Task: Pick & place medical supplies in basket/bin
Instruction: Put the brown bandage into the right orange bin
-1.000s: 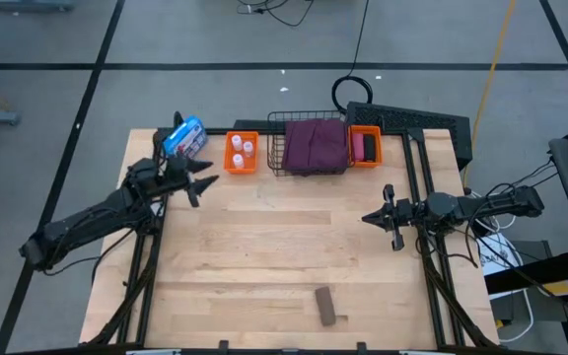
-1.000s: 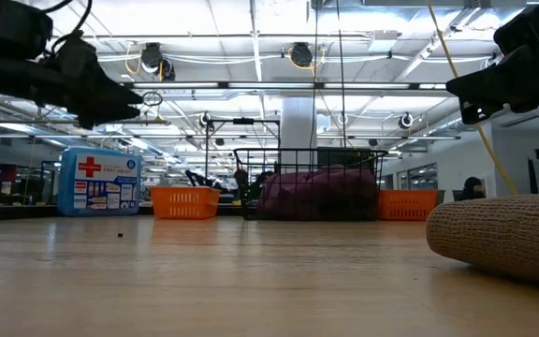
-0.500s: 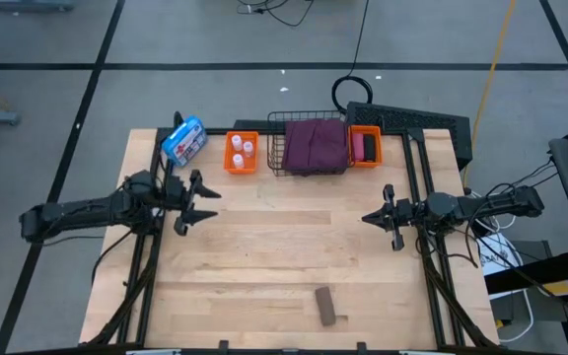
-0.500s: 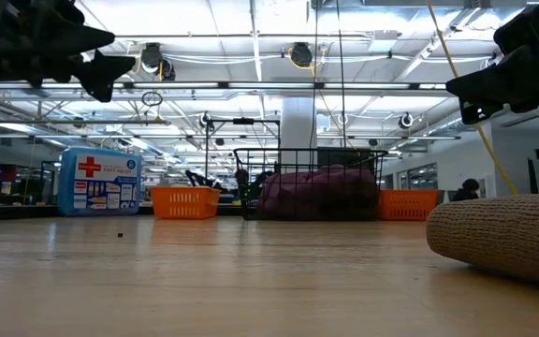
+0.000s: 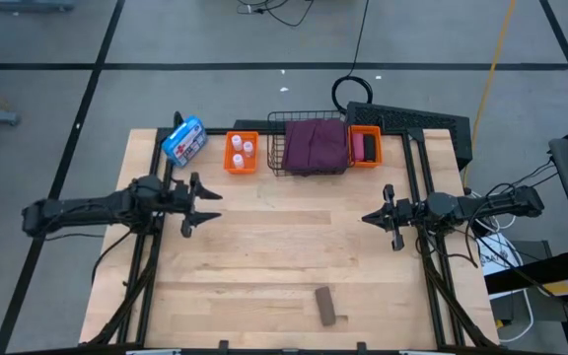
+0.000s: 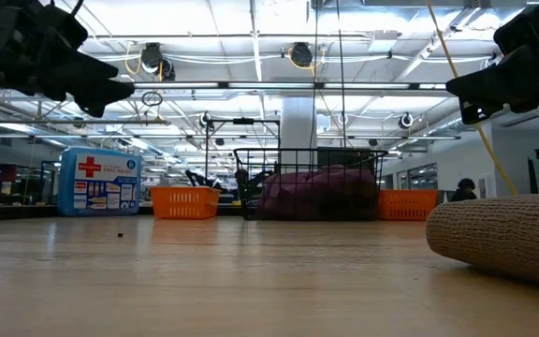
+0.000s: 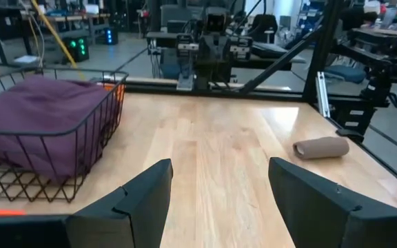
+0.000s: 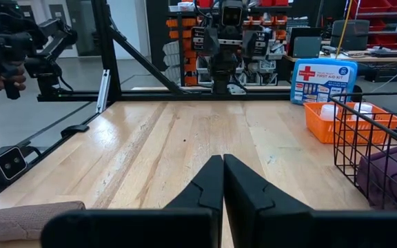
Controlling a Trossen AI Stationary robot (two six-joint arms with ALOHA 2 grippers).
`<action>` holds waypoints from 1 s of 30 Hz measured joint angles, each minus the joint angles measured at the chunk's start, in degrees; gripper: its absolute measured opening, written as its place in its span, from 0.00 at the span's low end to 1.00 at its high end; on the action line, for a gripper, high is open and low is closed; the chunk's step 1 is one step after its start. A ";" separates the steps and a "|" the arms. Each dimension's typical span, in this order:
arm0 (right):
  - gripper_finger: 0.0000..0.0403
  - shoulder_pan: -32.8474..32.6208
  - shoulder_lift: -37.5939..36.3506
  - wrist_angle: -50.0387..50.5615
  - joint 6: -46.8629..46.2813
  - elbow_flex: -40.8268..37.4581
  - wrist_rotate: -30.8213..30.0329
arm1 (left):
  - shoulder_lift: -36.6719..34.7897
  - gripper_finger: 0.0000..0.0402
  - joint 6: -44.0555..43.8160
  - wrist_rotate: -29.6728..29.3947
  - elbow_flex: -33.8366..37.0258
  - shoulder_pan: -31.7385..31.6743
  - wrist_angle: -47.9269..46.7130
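1. We see one supply not yet binned: a brown bandage roll (image 5: 327,306) lying alone on the bare tabletop (image 5: 264,256), well apart from both arms and toward the near edge.
2. The left pincer (image 5: 199,201) hovers above the tabletop with its fingers spread apart and nothing between them; in the left wrist view the roll (image 7: 321,147) lies ahead of it and off to one side, on its long side.
3. The right pincer (image 5: 387,219) hangs over the other side of the tabletop with its fingers pressed together, empty; the roll (image 8: 29,211) sits close by, off to its side.
4. We judge the roll light, soft and a little springy, with a woven, grippy surface, so it should not slip, but it will squash under a hard squeeze.
5. We would take it across its short width, at the middle of its length, so that it hangs level and does not unwind.
6. Far beyond both pincers, the wire basket (image 5: 277,148) already holds the maroon cloth (image 5: 315,143), one orange bin (image 5: 242,153) holds white vials (image 5: 242,149), and the other orange bin (image 5: 364,147) holds a pink roll (image 5: 358,147).
7. The blue first-aid pouch (image 5: 183,140) sits beside the vial bin; we leave it alone.
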State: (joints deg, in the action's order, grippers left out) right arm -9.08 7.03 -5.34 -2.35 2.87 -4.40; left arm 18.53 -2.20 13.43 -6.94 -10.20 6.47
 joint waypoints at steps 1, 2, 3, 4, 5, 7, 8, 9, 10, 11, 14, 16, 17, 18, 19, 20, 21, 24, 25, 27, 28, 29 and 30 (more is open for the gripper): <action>0.00 0.00 0.00 0.00 0.00 0.00 -0.02 | -0.76 0.62 0.20 -0.02 0.00 0.00 -0.56; 0.00 -0.01 0.00 0.00 0.02 0.00 -0.01 | -1.58 0.62 0.24 -0.04 0.00 0.00 -1.35; 0.00 0.00 0.02 0.00 0.00 0.00 -0.02 | -2.52 0.62 0.22 -0.04 0.00 0.00 -2.26; 0.00 0.00 0.01 0.00 0.01 0.00 -0.01 | -3.50 0.62 0.22 -0.04 0.01 0.00 -3.22; 0.00 0.00 0.00 0.00 0.01 0.00 0.00 | -4.62 0.62 0.22 -0.08 0.02 0.00 -4.60; 0.00 -0.01 0.00 0.00 0.01 0.00 0.00 | -6.94 0.62 0.13 -0.49 0.09 0.00 -6.46; 0.00 0.00 0.00 0.00 0.02 0.00 0.00 | -8.13 0.62 0.11 -0.90 0.09 0.00 -7.34; 0.00 0.00 0.00 0.00 0.00 0.00 0.00 | -9.32 0.62 0.13 -1.35 0.09 0.00 -8.32; 0.00 0.00 0.01 0.00 0.02 0.00 0.00 | -10.40 0.62 0.11 -1.65 0.09 0.00 -9.21; 0.00 -0.01 0.01 0.00 0.02 0.00 -0.02 | -11.53 0.62 0.09 -1.95 0.09 0.00 -10.04; 0.00 0.00 0.00 0.00 0.00 0.00 -0.02 | -14.15 0.62 0.20 -2.08 0.09 0.00 -12.36; 0.00 0.00 0.00 0.00 0.01 0.00 0.00 | -15.29 0.62 0.19 -2.23 0.09 0.00 -14.31; 0.00 0.00 0.01 -0.02 0.02 0.00 0.00 | -15.71 0.62 0.12 -2.52 0.09 0.00 -15.48; 0.00 0.00 0.01 0.00 0.02 0.00 0.00 | -16.06 0.62 -0.08 -2.78 0.09 0.00 -16.69; 0.00 0.00 0.00 0.00 0.02 0.00 0.00 | -16.29 0.62 -0.52 -3.04 0.09 0.00 -17.75; 0.00 -0.01 0.00 0.00 0.02 0.00 0.00 | -16.42 0.62 -0.88 -3.10 0.09 0.00 -18.51; 0.00 0.00 0.00 0.00 0.02 0.00 0.00 | -16.40 0.62 -0.94 -3.11 0.09 0.00 -18.99; 0.00 0.00 0.00 0.00 0.00 0.00 0.00 | -16.42 0.62 -0.66 -3.45 0.09 0.00 -19.01; 0.00 -0.01 0.01 0.00 0.01 0.00 -0.01 | -16.40 0.62 -0.63 -4.03 0.09 0.00 -19.11; 0.00 -0.01 0.00 0.00 0.01 0.00 0.00 | -16.41 0.62 -0.62 -4.96 0.09 0.00 -19.59; 0.00 0.00 0.00 -0.01 0.02 0.00 -0.01 | -16.41 0.62 -0.66 -5.09 0.09 0.00 -19.86; 0.00 -0.02 0.00 0.00 0.01 0.00 0.00 | -16.39 0.62 -0.92 -5.09 0.09 0.00 -19.97; 0.00 -0.02 0.00 0.00 0.02 0.00 0.00 | -16.28 0.62 -1.26 -5.07 0.09 0.00 -19.99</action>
State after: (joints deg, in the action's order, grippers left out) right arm -9.10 7.03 -5.34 -2.33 2.87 -4.40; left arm 2.24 -3.46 8.36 -6.85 -10.20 -13.52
